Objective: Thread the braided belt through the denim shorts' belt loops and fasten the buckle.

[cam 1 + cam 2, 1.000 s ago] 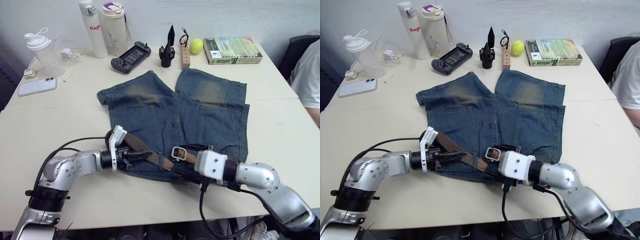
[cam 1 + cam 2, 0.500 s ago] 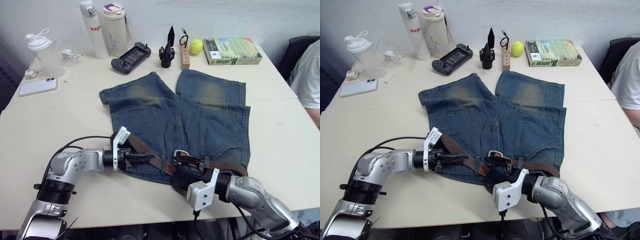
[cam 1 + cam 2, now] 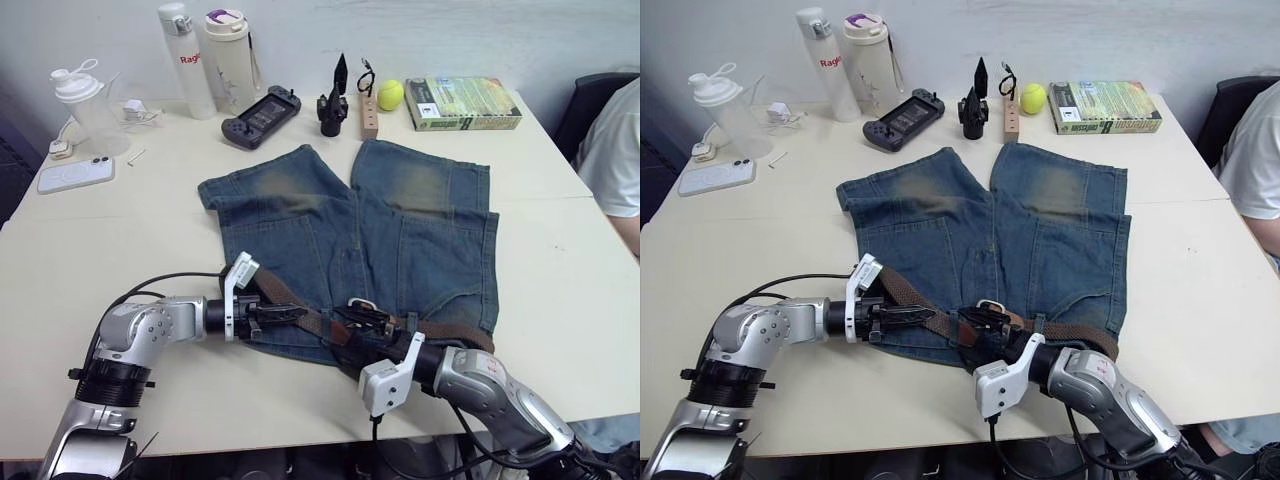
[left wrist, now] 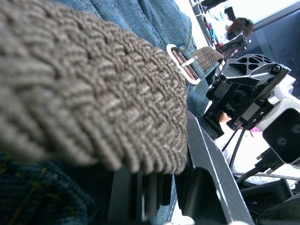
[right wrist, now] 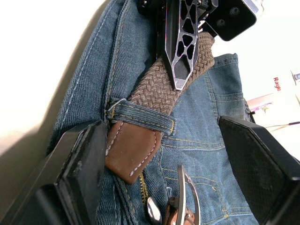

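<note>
We see the denim shorts [image 3: 380,235] spread flat mid-table, waistband toward us, with the braided belt [image 3: 300,310] running along that waistband. From above, the two grippers merely appear to meet at the belt. The right wrist view adds detail: the belt's brown leather tip [image 5: 131,152] has passed under one belt loop [image 5: 140,118], and the buckle [image 5: 187,197] lies just beside it. The left wrist view shows the weave lying across the left gripper's fingers [image 4: 206,164].

The left gripper [image 3: 285,313] reaches in from 9 o'clock, forearm low over the table, jaws pinching the belt. The right gripper [image 3: 362,318] comes from 5 o'clock, jaws spread wide around the leather tip and loop.

At 11 o'clock, a white bottle [image 3: 182,60] reads "Ragi" in red.
</note>
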